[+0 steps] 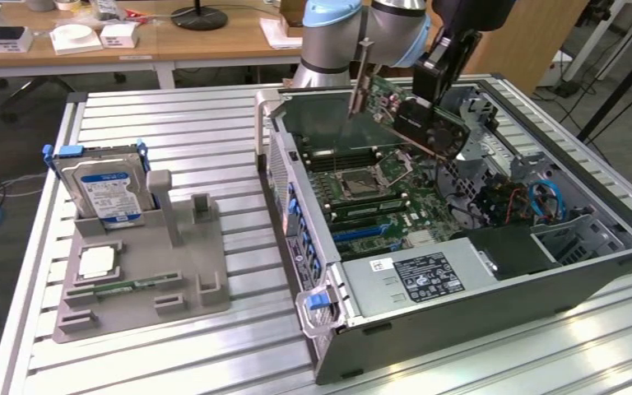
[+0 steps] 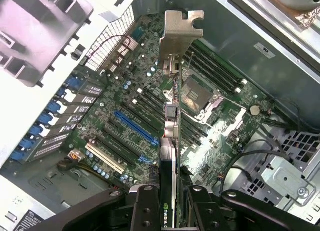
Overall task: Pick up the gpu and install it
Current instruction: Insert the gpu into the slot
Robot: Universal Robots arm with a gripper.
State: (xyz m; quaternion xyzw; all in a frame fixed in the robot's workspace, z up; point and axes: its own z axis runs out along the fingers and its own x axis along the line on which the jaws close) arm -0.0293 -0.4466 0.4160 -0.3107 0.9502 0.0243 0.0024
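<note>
My claw (image 2: pixel 171 210) was closed partway, its two fingers (image 2: pixel 145 211) pinching the flat faces of the graphics card (image 2: pixel 172 141) at the end away from its metal bracket (image 2: pixel 181 28). The card hung in the air, on edge, above the open computer case (image 1: pixel 492 271) that lay on the table (image 1: pixel 162 123). It was over the motherboard (image 2: pixel 125 106) and touching nothing below, with the long blue slot (image 2: pixel 135 127) just to one side of its line.

I judged the card light and stiff but fragile: a thin board crowded with small parts, with a contact edge that should not be scraped. Gripping across the faces seemed sound, provided the squeeze stayed modest. Held at one end, the bracket end could sag or swing, so I thought it might twist in the grip if it caught on the case.
</note>
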